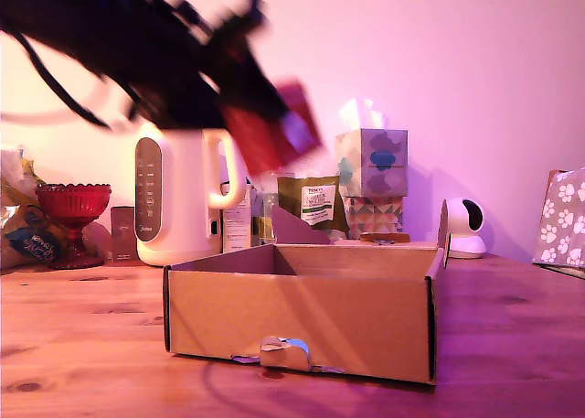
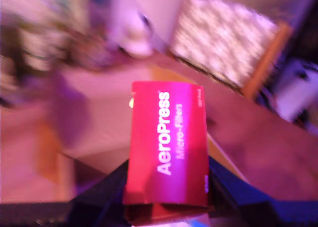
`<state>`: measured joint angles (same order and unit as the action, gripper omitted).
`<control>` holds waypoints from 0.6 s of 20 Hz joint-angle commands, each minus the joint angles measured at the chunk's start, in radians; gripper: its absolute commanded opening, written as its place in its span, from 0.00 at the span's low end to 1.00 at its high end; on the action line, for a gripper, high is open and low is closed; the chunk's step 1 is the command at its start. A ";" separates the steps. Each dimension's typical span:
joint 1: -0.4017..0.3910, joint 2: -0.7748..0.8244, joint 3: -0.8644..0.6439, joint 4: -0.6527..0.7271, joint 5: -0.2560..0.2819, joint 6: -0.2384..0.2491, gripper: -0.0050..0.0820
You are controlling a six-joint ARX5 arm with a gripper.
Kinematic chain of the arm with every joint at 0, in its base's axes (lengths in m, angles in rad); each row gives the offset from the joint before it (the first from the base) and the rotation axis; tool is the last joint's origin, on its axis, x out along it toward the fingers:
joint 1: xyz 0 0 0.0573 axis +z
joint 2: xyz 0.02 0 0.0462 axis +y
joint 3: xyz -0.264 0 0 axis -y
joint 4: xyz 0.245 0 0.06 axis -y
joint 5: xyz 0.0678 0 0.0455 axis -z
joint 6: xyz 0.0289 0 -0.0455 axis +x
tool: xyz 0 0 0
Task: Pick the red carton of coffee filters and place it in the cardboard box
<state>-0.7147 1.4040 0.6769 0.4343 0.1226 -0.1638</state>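
The gripper (image 2: 166, 207) is squeezing the red carton of coffee filters (image 1: 272, 125) tight and holding it high in the upper middle of the frame, above the cardboard box (image 1: 302, 322), so it can drop inside.

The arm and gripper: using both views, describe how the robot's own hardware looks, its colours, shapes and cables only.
In the exterior view the arm is a thick, black, motion-blurred limb, with a dark cable looping below it. The gripper is likewise black and blurred. In the wrist view its fingers look dark, angular and wedge-shaped, tinged bluish by the light. No markings are legible.
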 commanded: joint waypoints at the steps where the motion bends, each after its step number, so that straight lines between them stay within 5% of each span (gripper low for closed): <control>1: -0.014 0.036 0.033 0.017 0.001 0.008 0.27; 6: -0.037 0.134 0.140 -0.058 0.001 0.042 0.27; 12: -0.037 0.353 0.429 -0.467 0.001 0.072 0.27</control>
<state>-0.7494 1.7256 1.1072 0.0017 0.1223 -0.1001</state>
